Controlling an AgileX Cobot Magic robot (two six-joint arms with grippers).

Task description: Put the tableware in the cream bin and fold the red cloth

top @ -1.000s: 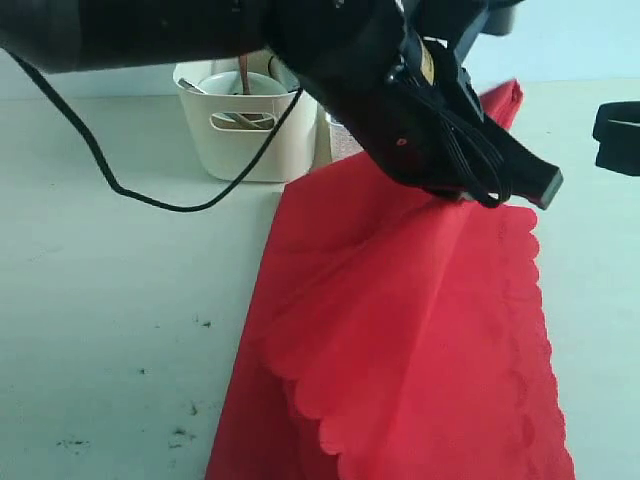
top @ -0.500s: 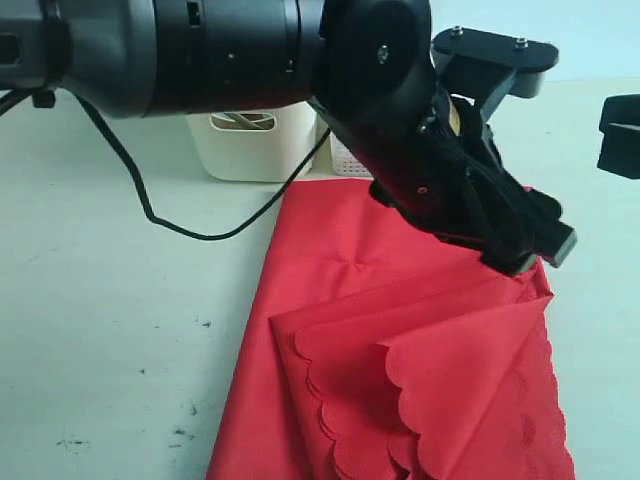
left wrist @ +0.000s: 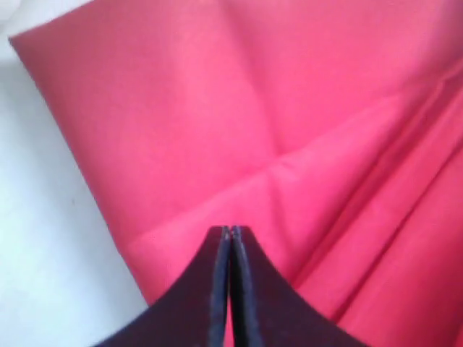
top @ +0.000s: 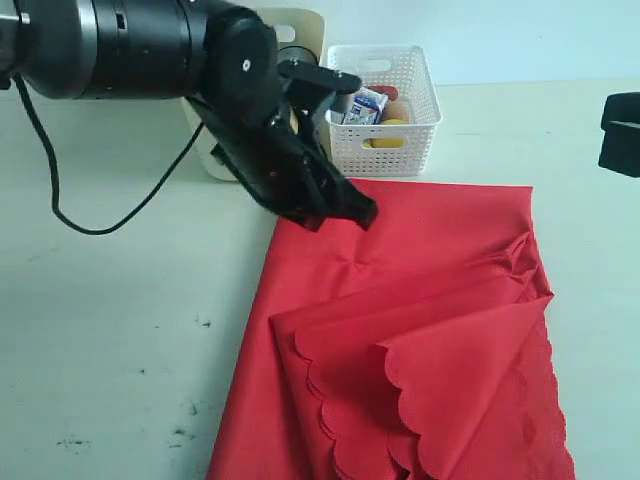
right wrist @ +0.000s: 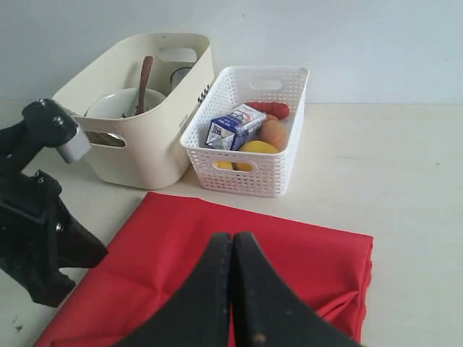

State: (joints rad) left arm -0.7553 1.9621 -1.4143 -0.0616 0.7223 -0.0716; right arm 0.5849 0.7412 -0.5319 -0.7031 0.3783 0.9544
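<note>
Two bins stand at the far side of the table (top: 110,330) in the exterior view. The cream bin (top: 214,160) is mostly hidden behind the bulky left arm (top: 140,45), and the white perforated basket (top: 384,150) sits just beside it. The red cloth (top: 420,330) lies spread in front of both bins. One part is turned loosely over itself, so its scalloped edges lie in layers on the near half. The left gripper (top: 362,214) points down over the cloth's far left corner with its fingers pressed together. It does not touch the fabric. A black part of the right arm (top: 620,132) shows at the right edge, well apart from the cloth.

The left wrist view shows the left gripper (left wrist: 230,231) with both fingers tight against each other and nothing between them. Below it are creased red cloth (left wrist: 289,123) and a strip of pale table (left wrist: 43,217).

In the right wrist view, the right gripper (right wrist: 233,237) is also closed and empty, hanging over the red cloth (right wrist: 166,238). Beyond it the cream bin (right wrist: 145,148) holds the white bowl (right wrist: 119,105) and the dark wooden spoon (right wrist: 145,72), which stands upright in the bowl. The white basket (right wrist: 253,170) holds a milk carton (right wrist: 231,126), a sausage (right wrist: 269,108), an egg (right wrist: 273,132) and a lemon (right wrist: 257,148).
</note>
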